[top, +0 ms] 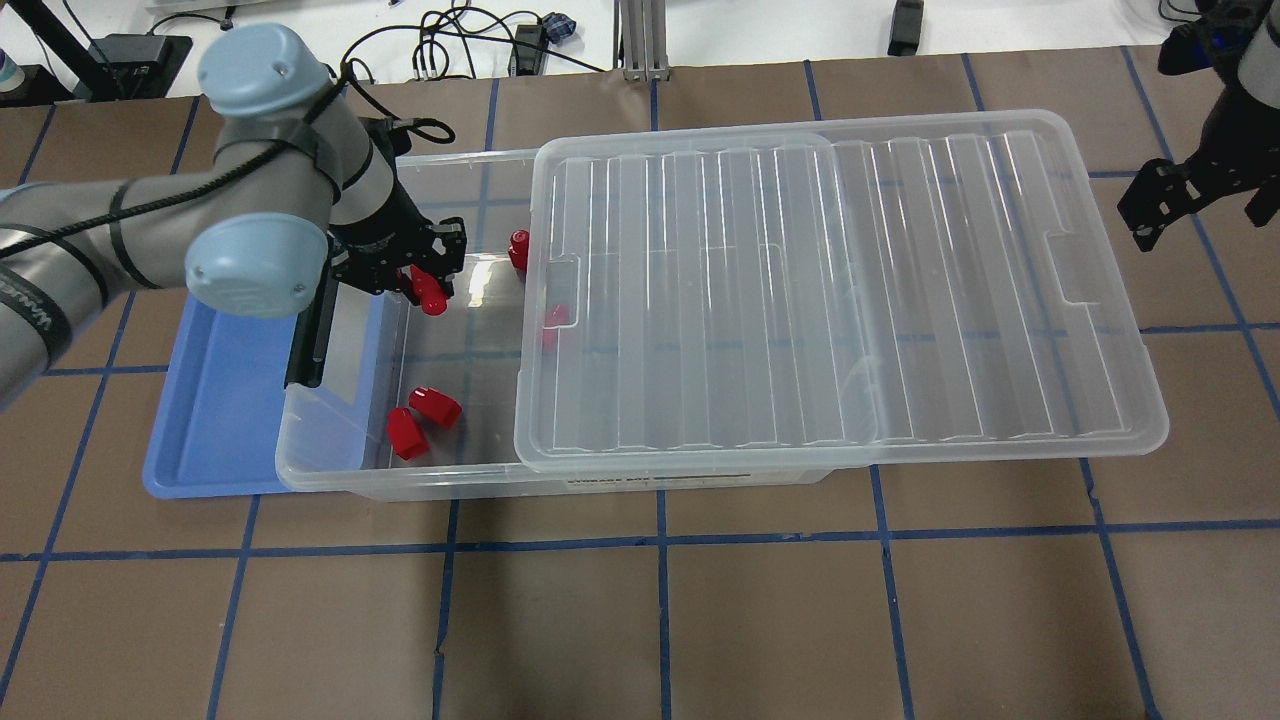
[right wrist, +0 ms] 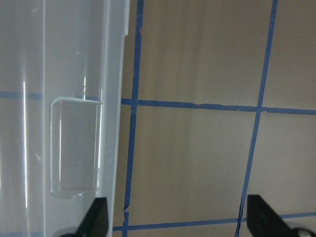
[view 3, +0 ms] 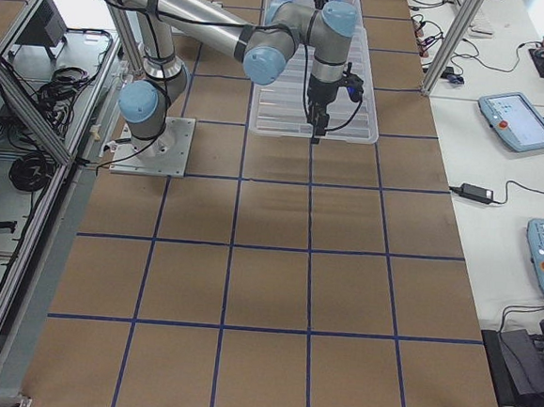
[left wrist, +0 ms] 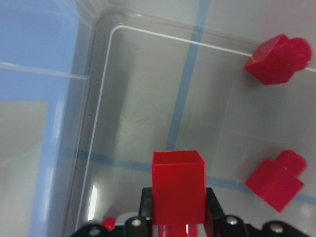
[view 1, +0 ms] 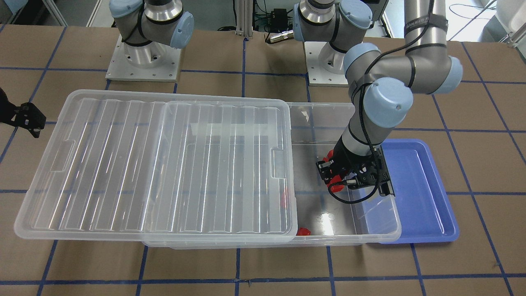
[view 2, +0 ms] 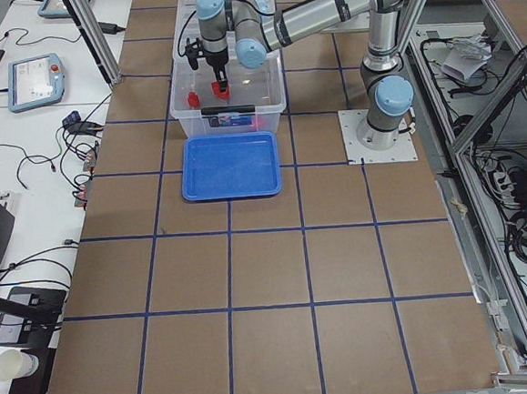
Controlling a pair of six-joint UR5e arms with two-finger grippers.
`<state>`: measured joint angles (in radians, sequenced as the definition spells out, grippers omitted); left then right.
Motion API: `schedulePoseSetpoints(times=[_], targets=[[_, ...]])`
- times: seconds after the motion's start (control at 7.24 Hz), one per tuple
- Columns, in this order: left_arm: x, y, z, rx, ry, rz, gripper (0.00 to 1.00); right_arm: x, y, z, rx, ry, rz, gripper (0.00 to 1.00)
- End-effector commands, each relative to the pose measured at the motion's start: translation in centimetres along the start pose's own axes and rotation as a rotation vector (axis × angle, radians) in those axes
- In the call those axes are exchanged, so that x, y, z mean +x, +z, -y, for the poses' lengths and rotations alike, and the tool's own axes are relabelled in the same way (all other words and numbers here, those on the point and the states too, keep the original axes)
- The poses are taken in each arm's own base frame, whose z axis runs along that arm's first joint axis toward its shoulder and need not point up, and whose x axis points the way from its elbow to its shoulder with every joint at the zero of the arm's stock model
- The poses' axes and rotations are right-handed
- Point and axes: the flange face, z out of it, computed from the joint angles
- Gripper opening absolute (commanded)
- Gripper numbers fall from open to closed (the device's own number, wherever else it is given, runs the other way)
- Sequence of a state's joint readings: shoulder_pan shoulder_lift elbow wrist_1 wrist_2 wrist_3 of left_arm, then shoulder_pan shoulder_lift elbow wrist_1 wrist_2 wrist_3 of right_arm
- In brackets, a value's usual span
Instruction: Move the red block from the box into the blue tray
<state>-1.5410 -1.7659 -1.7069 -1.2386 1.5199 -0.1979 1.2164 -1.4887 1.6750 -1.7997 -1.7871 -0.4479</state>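
Overhead exterior for the layout: holds one small bright red plastic block (left wrist: pixel 178 185) in the left gripper (top: pixel 428 292), jaws clamped on two opposite sides of it, well above the floor of the large clear plastic box (top: pixel 330 470) at the box's uncovered end. Has the ribbed translucent lid (top: pixel 830 300) slid along the box and overhanging its other end, likely so that only this end lies open for reaching in. Has the shallow periwinkle-blue plastic tray (top: pixel 215 400) just beside the box's open end, probably to make the carry short. Parks the right gripper (right wrist: pixel 177 219) off the box beyond the lid's overhanging end, jaws wide apart and holding nothing, seemingly out of the way. Shows, in the left wrist view, the held block lying lengthwise along the fingers: square end pointing away from the wrist toward the box floor, what looks like the round stud end back between the fingers, long axis near upright. Counts four more red blocks (top: pixel 435 407) in the box, two by its long wall on the robot's side, two at the lid's edge.
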Motion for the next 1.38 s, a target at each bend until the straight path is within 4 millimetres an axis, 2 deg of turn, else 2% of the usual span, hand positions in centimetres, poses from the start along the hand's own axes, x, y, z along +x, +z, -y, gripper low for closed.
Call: schedulePoseSetpoints(times=[0.0,0.14,0.28,0.41,0.55,0.69,0.97,1.24], targets=[[-4.6,-4.5,2.0,-0.009,0.067,0.002,0.00,0.0,0.2,0.0,-0.002,-0.001,0.001,1.00],[-8.5,-4.6,3.0,-0.028,0.039,-0.006,0.00,0.1,0.2,0.1,0.000,0.002,0.000,1.00],[-12.0,-4.3,3.6,-0.050,0.016,-0.014,0.00,1.3,0.8,-0.1,-0.012,0.032,0.000,1.00],[-16.4,-3.4,4.2,-0.069,0.001,-0.022,0.00,3.3,1.8,-0.6,-0.033,0.066,0.012,1.00],[-20.9,-1.5,4.9,-0.103,-0.042,-0.033,0.00,3.9,2.5,-0.5,-0.041,0.066,0.015,1.00],[-23.6,1.0,4.9,-0.132,0.007,-0.049,0.00,3.8,3.5,-0.4,-0.058,0.061,0.028,1.00],[-24.8,5.9,5.5,-0.081,0.111,-0.041,0.00,3.1,5.9,-0.5,-0.092,0.057,0.051,1.00],[-24.9,10.1,5.4,-0.093,0.117,-0.044,0.00,2.6,6.4,-0.5,-0.103,0.053,0.057,1.00]])
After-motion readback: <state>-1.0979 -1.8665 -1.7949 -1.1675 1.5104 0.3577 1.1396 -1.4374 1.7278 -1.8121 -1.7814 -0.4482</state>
